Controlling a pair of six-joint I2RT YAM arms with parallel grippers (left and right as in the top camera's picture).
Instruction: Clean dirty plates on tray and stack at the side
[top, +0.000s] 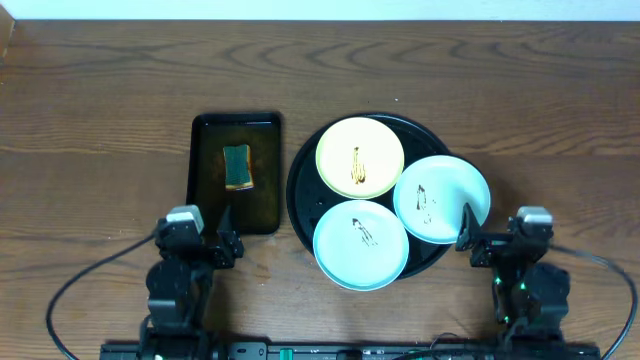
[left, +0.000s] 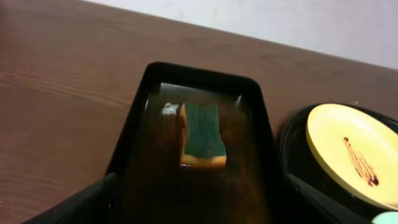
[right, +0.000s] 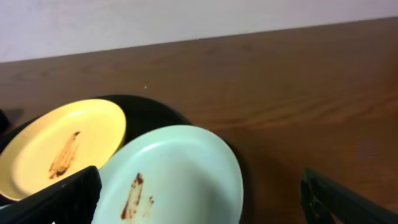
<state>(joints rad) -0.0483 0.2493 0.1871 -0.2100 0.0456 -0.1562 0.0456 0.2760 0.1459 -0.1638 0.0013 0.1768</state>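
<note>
Farthest plate on black tray (top: 300, 200) — yellow plate (top: 380, 140), smear (top: 357, 168) near-to-far.

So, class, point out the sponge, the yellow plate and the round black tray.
sponge (top: 237, 167): overhead view, on its green top.
yellow plate (top: 336, 150): overhead view, on the bare left part of its face.
round black tray (top: 296, 195): overhead view, on its left rim.

Overhead straight down over whole table (top: 100, 70), wrist views low, close, facing forward, sharing yellow plate (left: 348, 146)
</note>
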